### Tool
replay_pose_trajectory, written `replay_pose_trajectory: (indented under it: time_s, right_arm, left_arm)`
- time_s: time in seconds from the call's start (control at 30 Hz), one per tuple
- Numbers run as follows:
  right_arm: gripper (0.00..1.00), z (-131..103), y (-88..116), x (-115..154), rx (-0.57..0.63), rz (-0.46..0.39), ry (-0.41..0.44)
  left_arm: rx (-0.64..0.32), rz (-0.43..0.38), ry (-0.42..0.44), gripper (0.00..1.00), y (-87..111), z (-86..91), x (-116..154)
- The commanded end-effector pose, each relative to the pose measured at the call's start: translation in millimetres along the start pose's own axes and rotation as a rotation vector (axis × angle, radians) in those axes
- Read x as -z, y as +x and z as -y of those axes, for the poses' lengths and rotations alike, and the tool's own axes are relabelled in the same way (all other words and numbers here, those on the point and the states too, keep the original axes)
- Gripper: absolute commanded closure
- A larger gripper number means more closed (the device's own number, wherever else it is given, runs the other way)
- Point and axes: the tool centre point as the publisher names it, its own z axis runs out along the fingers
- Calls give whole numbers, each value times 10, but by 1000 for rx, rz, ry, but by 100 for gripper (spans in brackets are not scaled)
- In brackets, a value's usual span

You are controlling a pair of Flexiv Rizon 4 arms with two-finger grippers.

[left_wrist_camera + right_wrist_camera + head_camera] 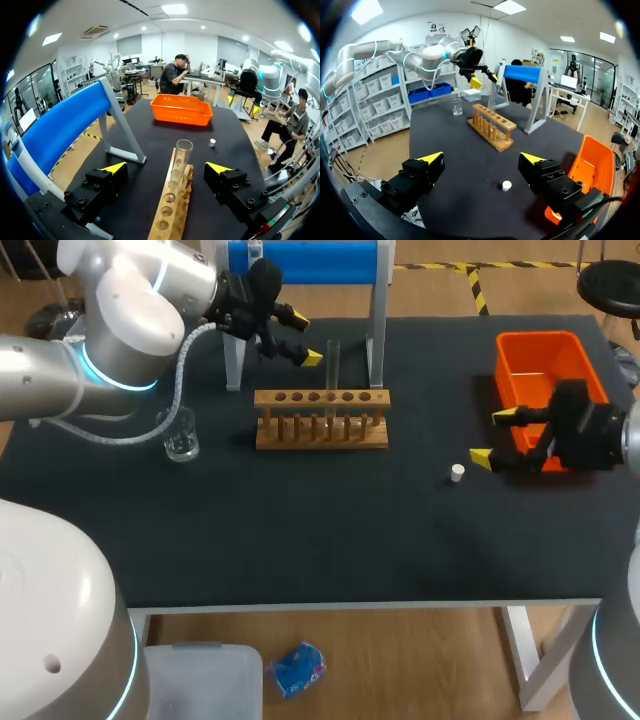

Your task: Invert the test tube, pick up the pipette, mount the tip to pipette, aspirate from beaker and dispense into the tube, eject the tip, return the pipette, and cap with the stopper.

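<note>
A clear test tube (333, 362) stands upright in the wooden rack (320, 430), its open mouth up. My left gripper (304, 338) hangs open just left of the tube's top. In the left wrist view the tube (180, 161) rises between and slightly ahead of the open left gripper (166, 168), touching neither finger. A small white stopper (457, 473) lies on the mat at the right. My right gripper (492, 437) is open beside it, in front of the orange bin (540, 355); in its own view the stopper (506, 185) lies under the open right gripper (481, 159). No pipette shows clearly.
A glass beaker (180, 435) stands left of the rack. A blue-topped stand (305, 260) on grey legs rises behind the rack, close to my left gripper. The rack (172, 207) runs lengthwise under the left fingers. The orange bin (587, 165) flanks the right finger.
</note>
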Motion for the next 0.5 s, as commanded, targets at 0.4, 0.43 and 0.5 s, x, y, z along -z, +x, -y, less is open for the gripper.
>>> replay_pose_trajectory:
  time_s: [0.4, 0.43, 0.5]
  right_arm:
    - [0, 374, -63, 12, -39, 108, 144]
    - [0, 391, -73, 7, -43, 110, 147]
    - [0, 424, -96, 5, -52, 113, 151]
  left_arm:
    - [-3, -31, -10, 0, -17, 9, -133]
    - [-4, -31, -12, 0, -18, 12, -144]
    - [-4, -32, -13, 0, -18, 15, -157]
